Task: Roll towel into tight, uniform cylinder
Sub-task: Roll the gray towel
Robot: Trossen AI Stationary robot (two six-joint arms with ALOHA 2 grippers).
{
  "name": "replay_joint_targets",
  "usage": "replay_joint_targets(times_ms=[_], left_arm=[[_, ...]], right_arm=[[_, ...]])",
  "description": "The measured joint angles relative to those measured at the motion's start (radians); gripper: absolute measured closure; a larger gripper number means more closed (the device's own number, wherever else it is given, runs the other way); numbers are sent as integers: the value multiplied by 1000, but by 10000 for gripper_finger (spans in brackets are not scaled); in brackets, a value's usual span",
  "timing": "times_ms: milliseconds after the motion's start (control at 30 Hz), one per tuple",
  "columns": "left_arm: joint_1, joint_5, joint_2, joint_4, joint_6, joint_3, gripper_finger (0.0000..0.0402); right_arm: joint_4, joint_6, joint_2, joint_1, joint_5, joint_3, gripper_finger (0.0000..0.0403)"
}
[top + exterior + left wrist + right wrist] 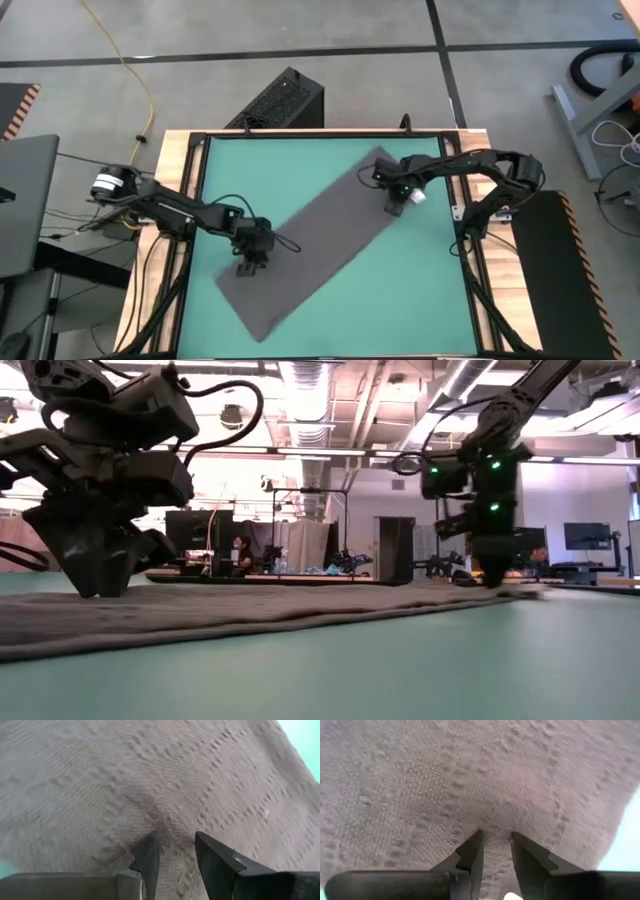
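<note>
The dark grey towel (320,240) lies flat as a long strip on the green mat (410,300), slanting from the near left to the far right. My left gripper (250,265) stands on the strip near its near-left end, fingers pointing down, part open on the cloth (172,847). My right gripper (397,205) stands on the strip near its far-right end, fingers also pointing down, part open on the cloth (495,845). In the low view the left gripper (95,585) and the right gripper (490,575) both reach down to the towel (300,610). I can make out the white tag by my right gripper. My left gripper rests its two parted fingers on the towel's top surface (175,837), near the near-left end of the strip. The fingers (150,855) come from above, pointing down. The towel lies flat on the mat around the fingers. My right gripper rests its two parted fingers on the towel's top surface (495,835), near the far-right end of the strip. The fingers (475,852) come from above, pointing down. The towel lies on the mat around them.
A black frame (175,200) borders the mat. A black box (280,100) stands beyond the far edge. Bare mat shows at the far left (260,170) and the near right of the towel. People sit at desks in the room behind (240,555).
</note>
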Motion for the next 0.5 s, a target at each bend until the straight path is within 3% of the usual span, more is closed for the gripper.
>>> replay_joint_targets(times_ms=[167, 333, 500], left_arm=[[-16, 63, 32, 47, -15, 6, 284], [-17, 83, -7, 15, -13, 61, 284], [-17, 48, -66, -38, 51, 123, 284]], right_arm=[[89, -146, 7, 0, 131, 37, 276], [-49, -178, 5, 7, 136, 166, 276], [-186, -52, 5, 60, 90, 311, 276]])
